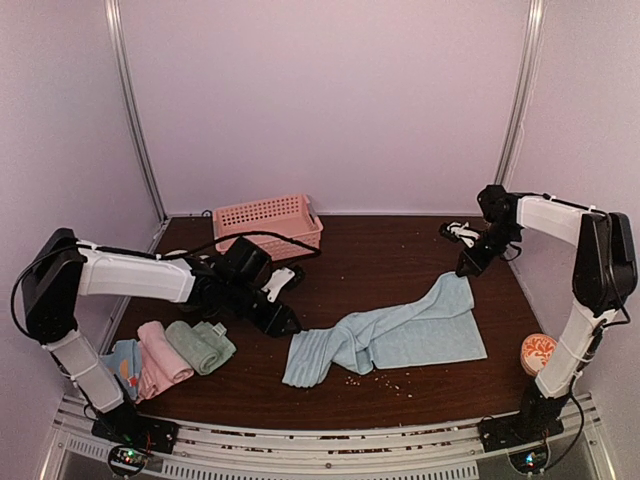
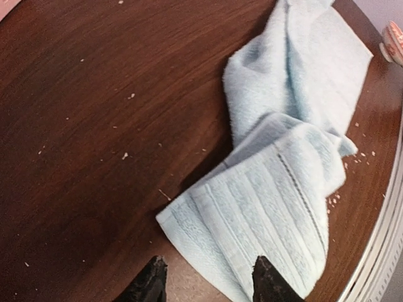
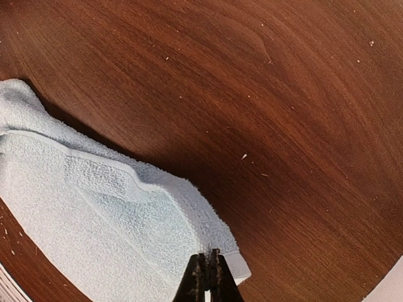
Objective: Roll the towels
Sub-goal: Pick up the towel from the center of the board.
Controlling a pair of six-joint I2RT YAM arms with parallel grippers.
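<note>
Straddling corner of lt-blue towel (image 2: 277, 189), L fingers (image 2: 150, 284) sit parted; R fingers (image 3: 192, 283) clenched at its far corner.

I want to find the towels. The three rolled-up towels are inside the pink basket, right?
Not quite. The three rolled-up towels lie on the table at its near left corner, not inside the pink basket. The top view shows it.

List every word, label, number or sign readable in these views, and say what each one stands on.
None can be read.
The light blue towel, the rolled towels and the pink basket carry no visible lettering.
The small round orange-patterned object at the table's right edge shows only a pattern; it is too small to tell whether it bears text.
</note>
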